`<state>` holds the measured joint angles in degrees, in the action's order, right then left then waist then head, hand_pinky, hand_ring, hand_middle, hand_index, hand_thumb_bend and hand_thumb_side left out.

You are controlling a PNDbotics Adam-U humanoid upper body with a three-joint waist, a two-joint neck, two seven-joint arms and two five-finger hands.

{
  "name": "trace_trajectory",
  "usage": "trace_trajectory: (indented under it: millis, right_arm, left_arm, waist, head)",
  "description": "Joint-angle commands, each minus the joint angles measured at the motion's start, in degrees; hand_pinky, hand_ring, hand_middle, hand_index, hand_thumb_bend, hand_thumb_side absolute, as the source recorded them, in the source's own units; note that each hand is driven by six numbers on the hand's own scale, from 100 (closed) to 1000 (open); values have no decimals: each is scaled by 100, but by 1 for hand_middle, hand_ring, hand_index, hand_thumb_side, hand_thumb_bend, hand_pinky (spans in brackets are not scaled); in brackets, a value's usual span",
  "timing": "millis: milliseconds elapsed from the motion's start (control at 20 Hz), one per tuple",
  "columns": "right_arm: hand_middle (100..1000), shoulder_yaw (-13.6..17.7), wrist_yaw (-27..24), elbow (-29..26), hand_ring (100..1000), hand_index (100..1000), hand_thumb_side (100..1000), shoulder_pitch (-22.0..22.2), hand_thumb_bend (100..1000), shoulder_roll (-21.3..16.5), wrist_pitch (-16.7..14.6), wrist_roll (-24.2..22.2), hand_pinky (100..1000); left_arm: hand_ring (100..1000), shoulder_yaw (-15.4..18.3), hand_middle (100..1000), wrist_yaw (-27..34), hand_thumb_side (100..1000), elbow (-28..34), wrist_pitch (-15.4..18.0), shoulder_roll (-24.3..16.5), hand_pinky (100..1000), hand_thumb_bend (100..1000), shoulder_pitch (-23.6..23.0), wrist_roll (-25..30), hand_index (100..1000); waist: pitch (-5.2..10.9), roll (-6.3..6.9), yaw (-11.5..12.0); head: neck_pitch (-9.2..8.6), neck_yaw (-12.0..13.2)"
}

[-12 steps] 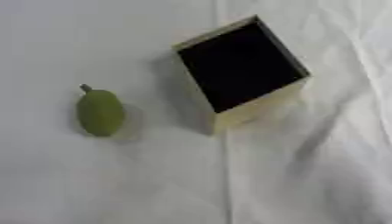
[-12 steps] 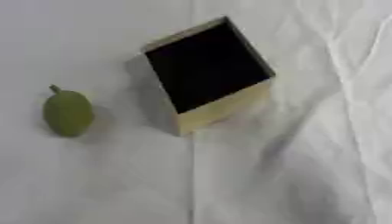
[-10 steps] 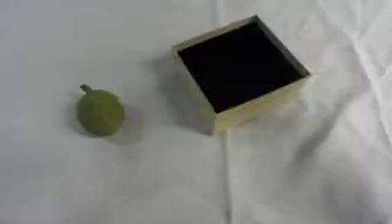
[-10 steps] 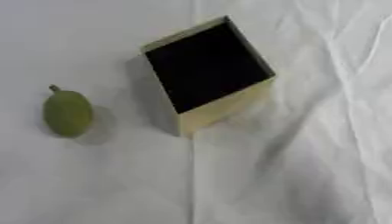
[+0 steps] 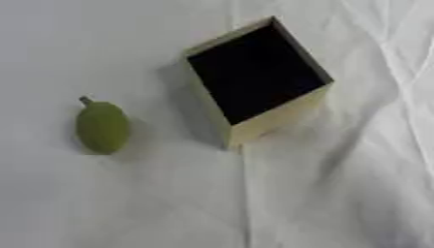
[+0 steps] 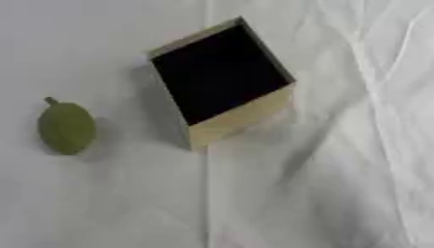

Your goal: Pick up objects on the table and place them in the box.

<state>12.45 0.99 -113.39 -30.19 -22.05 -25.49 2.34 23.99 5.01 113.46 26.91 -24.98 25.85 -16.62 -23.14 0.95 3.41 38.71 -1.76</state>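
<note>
A small green oval fruit (image 5: 102, 127) with a short stem at its top lies on the white cloth at the left. To its right, apart from it, stands an open tan box (image 5: 280, 116) with a dark inside, turned at an angle so one corner points toward me. Nothing shows inside the box's dark opening. Neither of my hands appears in either eye view.
A white cloth (image 5: 339, 193) covers the table, with wrinkles and folds along the right side and a straight crease running down from the box's near corner.
</note>
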Motion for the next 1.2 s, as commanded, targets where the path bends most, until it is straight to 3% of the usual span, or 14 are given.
trace_trajectory:
  millis: [50,300,650,850,1050,1200]
  right_arm:
    - [658,93,67,-120,862,757,428,-35,100,-243,7,63,851]
    - [660,173,176,-120,850,757,371,63,100,-484,-62,194,843]
    - [661,206,342,-120,842,757,338,226,100,-755,-144,343,838]
    - [661,184,375,-120,841,757,333,304,100,-795,-157,362,837]
    - [660,172,377,-120,843,756,337,325,100,-786,-166,365,838]
    - [659,127,286,-120,846,756,351,273,100,-709,-147,333,840]
  left_arm:
    - [848,-16,730,-206,382,105,-9,-541,686,451,-232,61,836]
    - [861,-89,740,-559,406,-241,67,-1120,693,425,-916,211,850]
    - [887,-322,771,-1176,450,-1194,632,-2123,745,412,-1927,808,886]
    - [900,-371,794,-1541,456,-1380,997,-2717,789,443,-2496,1174,898]
    - [938,-506,813,-1890,484,-1563,1252,-3200,828,461,-2503,1427,904]
    - [939,-864,813,-2162,491,-1656,1241,-3558,824,471,-2252,1651,912]
  waist:
    - [134,23,16]
    - [143,49,31]
    - [190,103,89]
    - [245,104,59]
    - [268,88,25]
    - [271,78,-44]
  head:
    - [6,-72]
    - [62,-140]
    - [158,-290]
    - [220,-283]
    - [229,-246]
    - [216,-187]
